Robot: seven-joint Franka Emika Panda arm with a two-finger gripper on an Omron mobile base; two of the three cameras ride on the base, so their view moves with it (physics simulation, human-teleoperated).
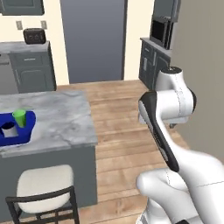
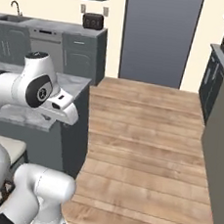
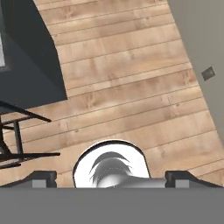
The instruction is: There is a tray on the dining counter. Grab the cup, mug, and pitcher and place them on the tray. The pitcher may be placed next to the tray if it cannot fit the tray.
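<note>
Wood flooring lies under my wide-open, empty gripper (image 3: pixel 111 179), while cup (image 1: pixel 19 117) and mug (image 1: pixel 8 128) sit in the tray (image 1: pixel 27 131) on the counter (image 1: pixel 61 118); swinging back carelessly, I risk toppling them.

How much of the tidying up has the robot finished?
Done: the green cup and the mug already stand in the blue tray on the marble dining counter. In hand: nothing; the claw is open and empty, over wooden floor. Left: the pitcher, to go on or beside the tray.
</note>
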